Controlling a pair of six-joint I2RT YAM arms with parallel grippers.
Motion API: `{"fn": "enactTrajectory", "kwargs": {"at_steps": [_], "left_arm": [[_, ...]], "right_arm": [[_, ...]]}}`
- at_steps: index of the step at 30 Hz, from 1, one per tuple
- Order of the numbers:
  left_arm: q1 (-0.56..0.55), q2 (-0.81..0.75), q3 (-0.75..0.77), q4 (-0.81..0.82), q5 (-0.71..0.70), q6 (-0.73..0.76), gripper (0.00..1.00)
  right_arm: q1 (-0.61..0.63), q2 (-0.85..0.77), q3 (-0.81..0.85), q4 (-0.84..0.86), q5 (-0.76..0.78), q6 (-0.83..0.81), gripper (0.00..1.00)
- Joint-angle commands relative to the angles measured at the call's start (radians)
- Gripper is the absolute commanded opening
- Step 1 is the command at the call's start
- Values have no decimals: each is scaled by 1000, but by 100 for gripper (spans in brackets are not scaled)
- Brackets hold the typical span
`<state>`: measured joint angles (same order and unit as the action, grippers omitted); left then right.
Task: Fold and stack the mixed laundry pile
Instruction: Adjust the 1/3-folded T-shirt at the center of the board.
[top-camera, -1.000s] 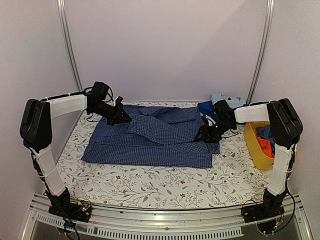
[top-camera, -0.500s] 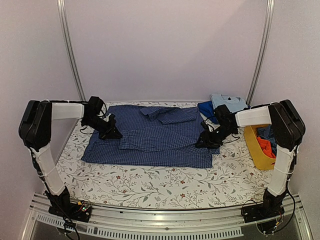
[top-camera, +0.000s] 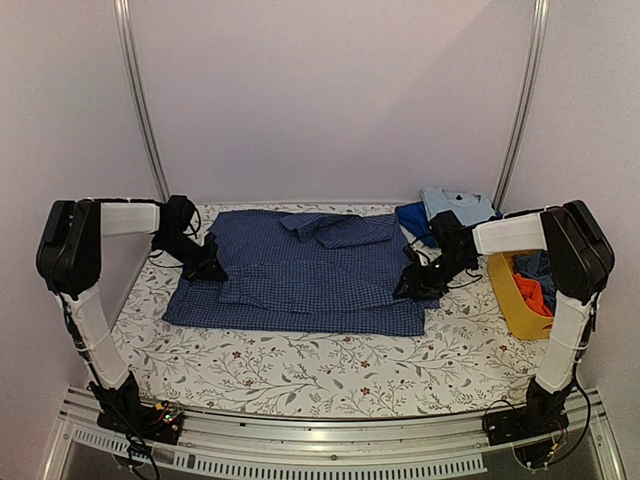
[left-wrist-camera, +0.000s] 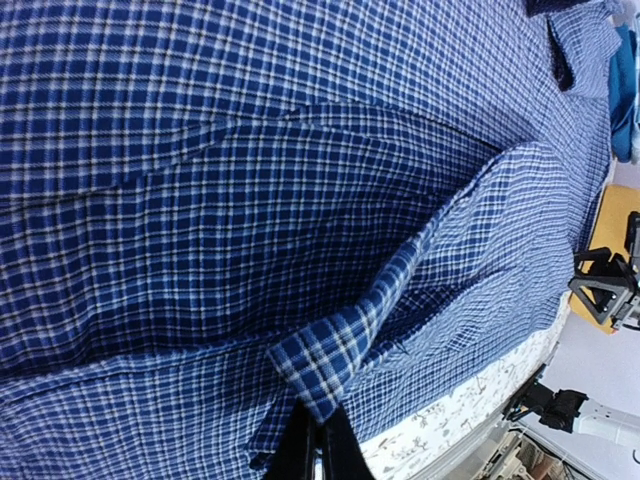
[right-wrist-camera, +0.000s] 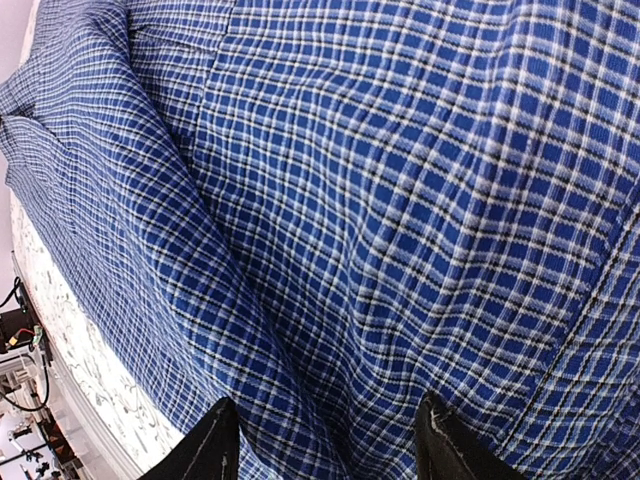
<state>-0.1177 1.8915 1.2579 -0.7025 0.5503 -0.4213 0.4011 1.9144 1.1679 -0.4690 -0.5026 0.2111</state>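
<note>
We couldn't see much of the left tool (left-wrist-camera: 318, 452), since it was cut off at the bottom of its wrist view, but it was pinched shut on a cuff of the blue checked shirt (top-camera: 300, 275). The shirt lay spread across the worktop (top-camera: 300, 370). The left arm reached low at the shirt's left edge, and the right tool (top-camera: 415, 285) sat with fingers apart over its right edge. A second earlier the left tool was a little farther right, so it had pulled back left.

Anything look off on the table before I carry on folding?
Nothing spilled or damaged. The blue check shirt lies mostly flat, with a sleeve folded over along its far edge.
</note>
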Motion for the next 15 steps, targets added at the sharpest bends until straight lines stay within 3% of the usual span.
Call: {"fn": "enactTrajectory", "kwargs": {"at_steps": [1,11,15], "left_arm": [[23,13,46,-108,-50,88,0],[27,35,41,-94,-63,94,0],[33,31,70,-101,-140,104,17]], "right_arm": [[8,-49,-19,-50,18,-10,60],[38,-102,4,-87,7,-5,60],[73,-111,56,-123,68,-7,57]]}}
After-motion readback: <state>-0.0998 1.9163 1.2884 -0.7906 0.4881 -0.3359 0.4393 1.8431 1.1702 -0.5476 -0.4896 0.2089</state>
